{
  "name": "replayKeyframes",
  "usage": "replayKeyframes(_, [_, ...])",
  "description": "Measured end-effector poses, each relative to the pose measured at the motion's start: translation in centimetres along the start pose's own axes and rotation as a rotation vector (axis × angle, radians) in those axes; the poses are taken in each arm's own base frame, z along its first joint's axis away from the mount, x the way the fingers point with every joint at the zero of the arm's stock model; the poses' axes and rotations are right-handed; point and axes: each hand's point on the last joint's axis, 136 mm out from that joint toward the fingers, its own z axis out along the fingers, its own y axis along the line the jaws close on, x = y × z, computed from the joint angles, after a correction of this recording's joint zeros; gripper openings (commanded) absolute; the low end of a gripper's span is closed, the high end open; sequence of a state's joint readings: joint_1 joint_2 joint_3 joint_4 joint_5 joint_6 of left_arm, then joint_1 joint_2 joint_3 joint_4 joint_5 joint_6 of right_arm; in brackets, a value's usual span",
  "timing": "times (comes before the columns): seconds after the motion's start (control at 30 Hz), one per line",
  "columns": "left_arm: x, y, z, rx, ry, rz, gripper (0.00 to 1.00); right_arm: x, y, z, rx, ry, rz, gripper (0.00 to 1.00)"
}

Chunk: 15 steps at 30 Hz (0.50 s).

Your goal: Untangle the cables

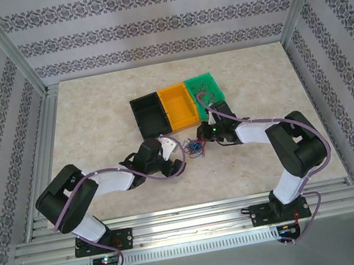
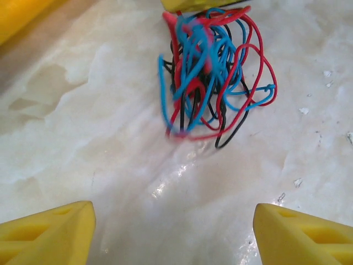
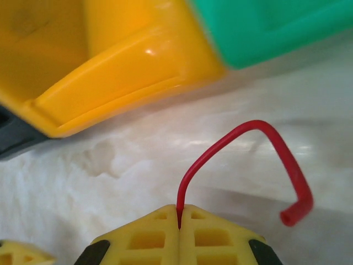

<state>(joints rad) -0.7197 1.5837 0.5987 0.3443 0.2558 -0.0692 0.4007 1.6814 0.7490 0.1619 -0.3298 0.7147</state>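
The cables (image 1: 195, 148) lie in a small red, blue and black tangle on the table between the two grippers. In the left wrist view the tangle (image 2: 212, 72) rests ahead of my left gripper (image 2: 174, 232), whose yellow fingers (image 2: 49, 234) stand wide apart with only bare table between them. My right gripper (image 3: 180, 212) is shut on one red cable (image 3: 242, 138), which arches up out of the jaws and curls down to a free end at the right. From above, the right gripper (image 1: 205, 132) sits just right of the tangle and the left gripper (image 1: 172, 151) just left of it.
Three small bins stand in a row behind the grippers: black (image 1: 148, 115), orange (image 1: 177, 104) and green (image 1: 213, 85), the green one with some thin wires inside. The orange bin (image 3: 110, 72) and green bin (image 3: 265, 27) are close ahead of the right gripper. Metal frame rails border the table.
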Motion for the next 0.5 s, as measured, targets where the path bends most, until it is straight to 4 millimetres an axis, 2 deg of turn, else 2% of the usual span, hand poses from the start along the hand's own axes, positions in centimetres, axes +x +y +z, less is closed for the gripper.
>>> replayKeyframes(0.13, [0.1, -0.5, 0.4, 0.034, 0.033, 0.007, 0.87, -0.3, -0.5, 0.0, -0.018, -0.032, 0.101, 0.0])
replayKeyframes(0.33, [-1.3, -1.6, 2.4, 0.111, 0.048, 0.007, 0.89, -1.0, 0.0, -0.1, -0.054, -0.064, 0.185, 0.0])
replayKeyframes(0.5, [-2.6, -1.2, 4.6, 0.105, 0.021, 0.007, 0.85, -1.4, 0.6, -0.5, -0.073, -0.081, 0.199, 0.0])
